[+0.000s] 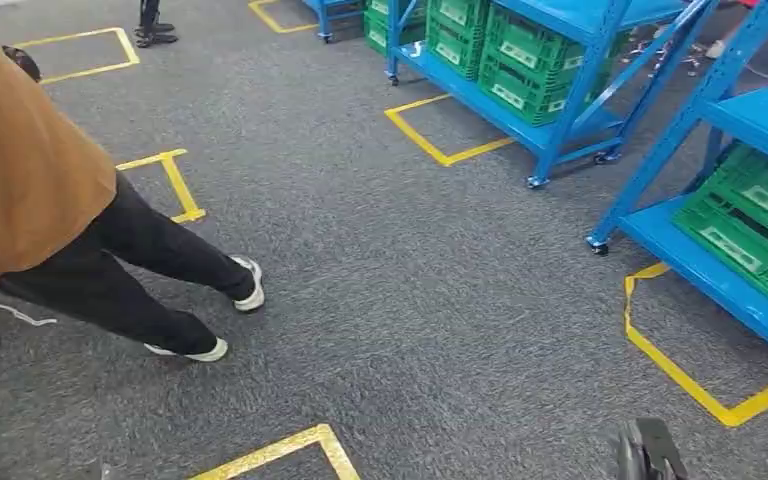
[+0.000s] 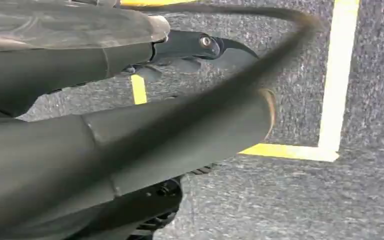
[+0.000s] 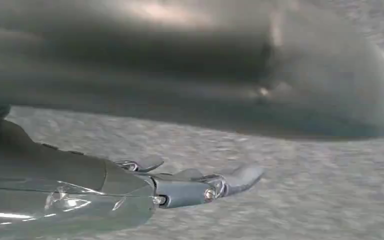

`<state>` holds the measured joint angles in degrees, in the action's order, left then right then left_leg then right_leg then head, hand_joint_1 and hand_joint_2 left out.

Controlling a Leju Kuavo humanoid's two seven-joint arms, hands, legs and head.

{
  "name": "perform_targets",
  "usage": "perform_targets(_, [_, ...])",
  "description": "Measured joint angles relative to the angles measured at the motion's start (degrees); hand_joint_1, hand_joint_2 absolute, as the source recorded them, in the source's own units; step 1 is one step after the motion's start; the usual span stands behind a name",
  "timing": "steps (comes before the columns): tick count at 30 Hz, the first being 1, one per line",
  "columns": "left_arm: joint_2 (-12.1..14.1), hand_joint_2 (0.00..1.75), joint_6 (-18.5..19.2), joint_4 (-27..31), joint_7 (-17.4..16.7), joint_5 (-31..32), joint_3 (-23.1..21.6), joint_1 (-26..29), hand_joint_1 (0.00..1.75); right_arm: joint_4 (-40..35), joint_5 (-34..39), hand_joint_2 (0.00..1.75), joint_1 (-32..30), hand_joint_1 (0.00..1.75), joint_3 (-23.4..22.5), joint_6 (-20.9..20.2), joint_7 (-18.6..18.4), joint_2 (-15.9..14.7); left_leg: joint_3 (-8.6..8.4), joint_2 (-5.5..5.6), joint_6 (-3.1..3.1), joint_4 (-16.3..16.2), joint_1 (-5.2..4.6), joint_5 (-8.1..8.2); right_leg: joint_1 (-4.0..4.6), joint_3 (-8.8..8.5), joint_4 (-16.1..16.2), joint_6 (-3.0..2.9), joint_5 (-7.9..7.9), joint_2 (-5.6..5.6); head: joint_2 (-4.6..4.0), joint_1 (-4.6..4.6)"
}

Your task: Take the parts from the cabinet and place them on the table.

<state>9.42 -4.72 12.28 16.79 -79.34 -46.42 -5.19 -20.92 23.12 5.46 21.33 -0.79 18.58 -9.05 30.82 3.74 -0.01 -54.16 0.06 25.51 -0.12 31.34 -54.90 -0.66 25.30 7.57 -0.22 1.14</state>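
Two blue shelf racks stand ahead on my right: one (image 1: 560,110) at the back and one (image 1: 730,270) close by. Both carry green plastic crates (image 1: 760,215) on their low shelves, and what is inside the crates cannot be made out. My right hand (image 3: 195,187) hangs over the grey carpet with its fingers stretched out and nothing in them; its dark tip reaches into the bottom of the head view (image 1: 645,450). My left hand (image 2: 200,45) also hangs above the carpet, fingers extended and holding nothing.
A person in an orange top (image 1: 20,160), black trousers and white shoes (image 1: 250,285) stands close on my left. Yellow tape squares (image 1: 445,135) mark the grey carpet (image 1: 410,300). Another person's feet (image 1: 155,30) are far back. The racks stand on castors (image 1: 598,247).
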Motion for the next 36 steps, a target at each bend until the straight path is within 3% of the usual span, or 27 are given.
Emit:
perform_targets(2, [-0.3, 0.00, 0.1, 0.0, 0.1, 0.0, 0.0, -0.1, 0.00, 1.1, 0.2, 0.00, -0.5, 0.00, 0.1, -0.2, -0.7, 0.0, -0.51, -1.54, 0.51, 0.9, 0.54, -0.37, 0.25, 0.37, 0.0, 0.65, 0.03, 0.62, 0.00, 0.11])
perform_targets(3, [-0.3, 0.00, 0.1, 0.0, 0.1, 0.0, 0.1, -0.1, 0.00, 1.6, 0.3, 0.00, -0.9, 0.00, 0.2, -0.4, -1.1, 0.0, -0.76, -2.40, 0.81, 1.1, 0.57, -0.39, 0.31, 0.83, -1.6, 0.73, 1.43, -2.93, 0.00, 0.07])
perform_targets(4, [-0.3, 0.00, 0.1, 0.0, 0.1, 0.1, 0.2, 0.0, 0.00, 2.2, 0.5, 0.00, -0.9, 0.00, 0.2, -0.7, -1.5, 0.0, -0.81, -3.02, 1.08, 1.1, 0.56, -0.26, 0.19, 2.40, -5.1, 1.01, 3.74, -5.20, 0.00, -0.79])
perform_targets(6, [-0.3, 0.00, 0.1, 0.0, 0.1, 0.1, 0.3, 0.3, 0.00, 3.0, 0.6, 0.00, -1.0, 0.00, 0.3, -0.9, -1.9, 0.0, -0.88, -4.72, 1.20, 1.1, 0.43, -0.11, -0.22, 7.07, -15.3, 1.65, 8.62, -6.78, 0.00, -1.55])
perform_targets(7, [-0.3, 0.00, 0.1, 0.0, 0.1, 0.1, 0.3, 0.3, 0.00, 3.3, 0.7, 0.00, -1.1, 0.00, 0.4, -0.9, -1.9, 0.0, -0.88, -5.32, 1.16, 1.1, 0.43, -0.04, -0.42, 8.49, -18.4, 1.94, 9.58, -6.92, 0.00, -1.64])
perform_targets(8, [-0.3, 0.00, 0.1, 0.0, 0.1, 0.1, 0.4, 0.3, 0.00, 3.7, 0.7, 0.00, -1.4, 0.00, 0.5, -0.9, -2.0, 0.1, -1.00, -6.09, 1.01, 1.1, 0.47, 0.09, -0.76, 8.82, -19.2, 2.26, 9.14, -7.10, 0.00, -1.92])
perform_targets(9, [-0.4, 0.00, 0.2, 0.0, 0.1, 0.1, 0.4, 0.2, 0.00, 3.9, 0.7, 0.00, -1.6, 0.00, 0.5, -0.9, -2.0, 0.1, -1.17, -6.71, 0.85, 1.1, 0.54, 0.26, -1.01, 7.51, -16.7, 2.47, 7.39, -7.29, 0.00, -2.10])
perform_targets(11, [-0.5, 0.00, 0.2, 0.0, 0.1, 0.1, 0.4, 0.2, 0.00, 4.4, 0.8, 0.00, -1.7, 0.00, 0.5, -0.9, -2.0, 0.1, -1.97, -8.03, 0.26, 1.0, 0.78, 0.75, -1.22, 1.42, -5.6, 2.70, 2.01, -8.91, 0.00, -2.60])
perform_targets(12, [-0.6, 0.00, 0.2, 0.0, 0.1, 0.1, 0.4, 0.2, 0.00, 4.5, 0.8, 0.00, -1.7, 0.00, 0.5, -0.9, -2.0, 0.1, -2.42, -8.65, -0.09, 1.0, 0.80, 1.05, -1.20, -0.89, -1.1, 2.73, 0.97, -10.81, 0.00, -2.95])
perform_targets(13, [-0.5, 0.00, 0.2, 0.0, 0.1, 0.1, 0.4, 0.2, 0.00, 4.6, 0.8, 0.00, -1.5, 0.00, 0.6, -1.0, -2.0, 0.2, -2.55, -9.13, -0.54, 0.8, 0.33, 1.34, -0.34, -1.40, -0.1, 2.14, 1.59, -11.85, 0.00, -3.59])
perform_targets(15, [-0.5, 0.00, 0.2, 0.0, 0.2, 0.2, 0.5, 0.0, 0.00, 5.0, 0.9, 0.00, -1.6, 0.00, 0.6, -1.4, -2.6, 0.2, -2.69, -10.00, -0.81, 0.8, 0.27, 1.37, -0.41, -1.55, -0.2, 1.25, 1.51, -10.55, 0.00, -2.76])
perform_targets(17, [-0.7, 0.00, 0.3, 0.0, 0.2, 0.3, 0.5, -0.4, 0.00, 5.5, 1.2, 0.00, -1.7, 0.00, 0.6, -1.7, -3.3, 0.2, -3.09, -11.14, -1.63, 0.9, 0.63, 1.54, -0.15, -1.58, 0.0, 0.39, 1.29, -9.10, 0.00, -2.55])
perform_targets(18, [-0.7, 0.00, 0.3, 0.0, 0.2, 0.4, 0.5, -0.4, 0.00, 5.5, 1.4, 0.00, -1.8, 0.00, 0.7, -1.7, -3.8, 0.2, -3.03, -8.70, -2.09, 0.0, 0.94, 3.18, -0.46, -1.77, 0.3, -0.04, 1.02, -8.54, 0.00, -2.58])
perform_targets(19, [-0.7, 0.00, 0.3, 0.0, 0.3, 0.5, 0.5, -0.3, 0.00, 5.6, 1.7, 0.00, -1.6, 0.00, 0.7, -2.1, -4.4, 0.2, -1.60, -6.08, -2.13, -3.1, 0.82, 4.91, -0.48, -1.67, 0.4, -0.39, 0.87, -8.04, 0.00, -2.01])
perform_targets(20, [-0.6, 0.00, 0.5, 0.0, 0.3, 0.6, 0.5, -0.3, 0.00, 5.6, 2.0, 0.00, -1.4, 0.00, 0.7, -2.2, -4.9, 0.2, 0.91, -4.76, -2.12, -8.3, 0.80, 7.29, -0.45, -1.53, 0.4, -0.58, 0.76, -7.54, 0.00, -1.48])
perform_targets(22, [-0.6, 0.00, 0.5, 0.0, 0.3, 0.6, 0.5, 0.0, 0.00, 5.9, 2.4, 0.00, -1.4, 0.00, 1.0, -2.8, -6.0, 0.4, 6.03, -4.17, -2.01, -18.2, 0.80, 10.54, -0.26, -1.44, 0.4, -0.81, 0.75, -6.16, 0.00, -0.87])
perform_targets(23, [-0.7, 0.00, 0.6, 0.0, 0.3, 0.7, 0.5, 0.0, 0.00, 6.0, 2.7, 0.00, -1.4, 0.00, 1.2, -2.8, -6.5, 0.4, 7.30, -4.16, -1.82, -19.7, 0.80, 10.14, -0.21, -1.50, 0.4, -0.82, 0.76, -5.30, 0.00, -0.70])
perform_targets(24, [-0.7, 0.00, 0.6, 0.0, 0.3, 0.7, 0.5, 0.1, 0.00, 6.1, 2.8, 0.00, -1.5, 0.00, 1.2, -2.9, -6.8, 0.5, 6.91, -4.13, -1.59, -18.1, 0.79, 8.39, -0.14, -1.61, 0.4, -0.82, 0.76, -4.50, 0.00, -0.57])
perform_targets(26, [-0.7, 0.00, 0.6, 0.0, 0.3, 0.7, 0.5, 0.1, 0.00, 6.3, 3.1, 0.00, -1.5, 0.00, 1.4, -3.0, -7.3, 0.8, 2.97, -3.18, -0.84, -8.4, 0.55, 2.64, -0.08, -1.85, 0.4, -0.82, 0.76, -2.85, 0.00, -0.04])
perform_targets(27, [-0.5, 0.00, 0.6, 0.0, 0.4, 0.8, 0.5, 0.1, 0.00, 6.3, 3.3, 0.00, -1.5, 0.00, 1.5, -3.0, -7.5, 1.0, 0.54, -1.26, -0.26, -2.9, 0.44, 0.19, -0.13, -1.89, 0.4, -0.80, 0.75, -2.13, 0.00, 0.28])
perform_targets(28, [-0.3, 0.00, 0.6, 0.0, 0.4, 0.7, 0.5, 0.1, 0.00, 6.3, 3.3, 0.00, -1.4, 0.00, 1.6, -3.0, -7.6, 1.2, -0.36, 0.98, 0.11, -0.3, 0.39, 0.22, 0.12, -1.65, 0.3, -0.64, 0.77, -1.62, 0.00, 0.33])
perform_targets(29, [-0.3, 0.00, 0.6, 0.0, 0.5, 0.8, 0.5, 0.0, 0.00, 6.4, 3.4, 0.00, -1.3, 0.00, 1.6, -3.0, -7.8, 1.3, -0.52, -0.05, -0.36, 0.5, 0.62, 0.08, 0.06, -1.49, 0.1, -0.34, 0.83, -1.00, 0.00, 0.37])
perform_targets(31, [-0.5, 0.00, 0.5, 0.0, 0.5, 0.8, 0.5, -0.3, 0.00, 6.5, 3.7, 0.00, -1.5, 0.00, 1.8, -3.1, -7.9, 1.3, -0.70, -0.86, -0.15, 0.4, 0.24, 0.25, -0.38, -1.19, 0.4, 0.49, 0.72, 0.06, 0.00, 0.28])
perform_targets(32, [-0.6, 0.00, 0.5, 0.0, 0.5, 0.7, 0.5, -0.5, 0.00, 6.6, 3.8, 0.00, -1.7, 0.00, 1.9, -3.2, -8.0, 1.3, -0.99, -1.57, 0.23, 1.0, 0.71, -0.03, -0.11, -0.53, 0.6, 0.89, 0.65, 0.70, 0.00, 0.35])
perform_targets(34, [-0.6, 0.00, 0.5, 0.0, 0.6, 0.7, 0.5, -0.4, 0.00, 6.8, 4.1, 0.00, -1.6, 0.00, 2.0, -3.3, -8.1, 1.4, -1.57, -2.91, 0.41, 1.9, 0.99, -0.36, 0.13, 0.10, -1.9, 1.23, 2.67, -3.96, 0.00, -0.25])
perform_targets(35, [-0.6, 0.00, 0.6, 0.0, 0.7, 0.7, 0.5, -0.2, 0.00, 6.9, 4.3, 0.00, -1.5, 0.00, 2.1, -3.3, -8.1, 1.4, -1.69, -3.92, 0.84, 2.0, 0.84, -0.19, -0.08, 2.46, -6.9, 1.51, 5.75, -6.10, 0.00, -1.15])
perform_targets(36, [-0.6, 0.00, 0.6, 0.0, 0.7, 0.7, 0.5, -0.1, 0.00, 6.9, 4.5, 0.00, -1.4, 0.00, 2.1, -3.3, -8.2, 1.4, -1.79, -4.65, 0.91, 2.0, 0.78, -0.10, -0.28, 4.66, -11.7, 1.75, 8.04, -6.76, 0.00, -1.51])
